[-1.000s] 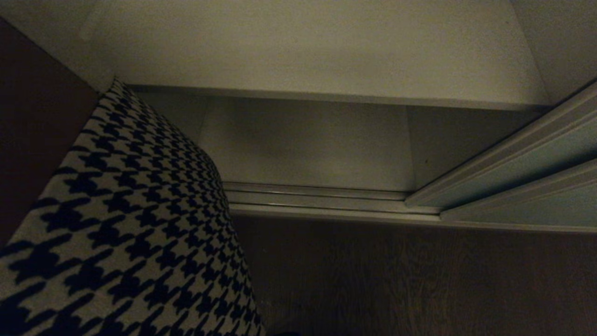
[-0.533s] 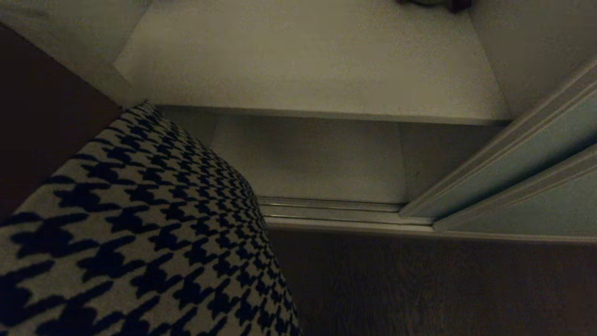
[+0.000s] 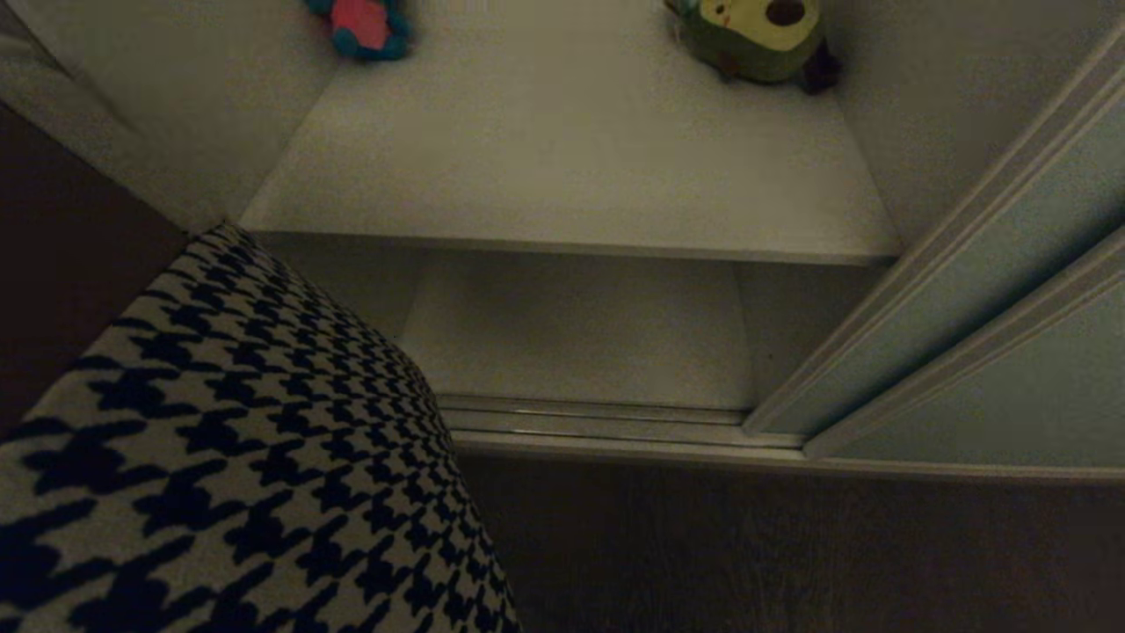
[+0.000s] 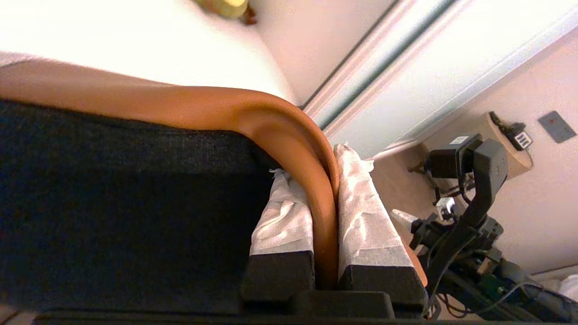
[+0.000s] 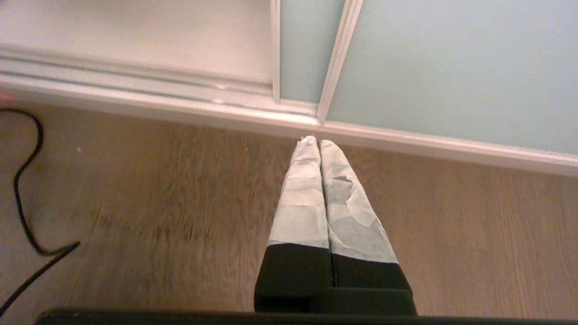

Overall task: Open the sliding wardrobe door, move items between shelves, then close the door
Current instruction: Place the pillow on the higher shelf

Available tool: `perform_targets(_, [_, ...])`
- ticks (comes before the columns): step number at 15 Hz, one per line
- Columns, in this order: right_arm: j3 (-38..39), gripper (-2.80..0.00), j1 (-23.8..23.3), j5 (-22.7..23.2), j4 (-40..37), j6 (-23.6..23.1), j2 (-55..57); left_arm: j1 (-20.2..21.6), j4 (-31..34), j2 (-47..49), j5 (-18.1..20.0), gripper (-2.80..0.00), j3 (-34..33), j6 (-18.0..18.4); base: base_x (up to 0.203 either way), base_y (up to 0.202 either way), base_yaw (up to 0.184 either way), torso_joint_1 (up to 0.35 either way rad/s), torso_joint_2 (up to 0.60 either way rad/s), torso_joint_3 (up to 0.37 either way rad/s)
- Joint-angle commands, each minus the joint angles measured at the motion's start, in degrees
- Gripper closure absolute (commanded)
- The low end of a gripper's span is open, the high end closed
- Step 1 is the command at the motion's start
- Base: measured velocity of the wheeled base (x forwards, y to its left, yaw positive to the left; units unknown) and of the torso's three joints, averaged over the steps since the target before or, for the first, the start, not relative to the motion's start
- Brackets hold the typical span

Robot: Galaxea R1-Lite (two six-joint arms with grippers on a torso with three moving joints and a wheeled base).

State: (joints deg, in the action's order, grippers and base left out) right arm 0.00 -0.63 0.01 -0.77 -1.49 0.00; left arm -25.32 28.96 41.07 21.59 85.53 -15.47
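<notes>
Right now my left gripper [image 4: 323, 198] is clenched on the rust-brown handle of the bag [image 3: 220, 457], which hangs low on my left, out in front of the open wardrobe. My right gripper [image 5: 318, 149] is closed on nothing, pointing at the floor [image 5: 158, 203] by the door track [image 3: 598, 422]. To do this well, I'd keep the pinch firm, lift the bag clear of the shelf [image 3: 562, 176] edge, then lay it flat between the toys. I count one bag, two plush toys: a pink-and-blue one [image 3: 365, 26] and an avocado [image 3: 756, 35], two shelves, and two door panels [image 3: 984, 290].

The shelf [image 3: 571, 176] lies bare in front; two plush toys [image 3: 756, 35] at its back, the sliding door [image 3: 949, 290] bounding its right.
</notes>
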Motion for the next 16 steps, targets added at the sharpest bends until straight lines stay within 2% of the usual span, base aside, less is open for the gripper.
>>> perform_targets(1, [0.2,0.0,-0.1,0.0,0.0,0.0,0.1,0.0,0.1,0.2,0.1,0.0,-0.1,-0.1,0.0,0.0,0.0,0.002,0.0,0.2])
perform_targets(6, [0.2,0.0,0.0,0.0,0.0,0.0,0.1,0.0,0.1,0.2,0.1,0.0,-0.2,-0.1,0.0,0.0,0.0,0.001,0.0,0.203])
perform_targets(16, [0.2,0.0,0.0,0.1,0.0,0.0,0.1,0.0,0.1,-0.1,-0.1,0.0,-0.6,-0.2,0.0,0.0,0.0,0.003,0.0,0.022])
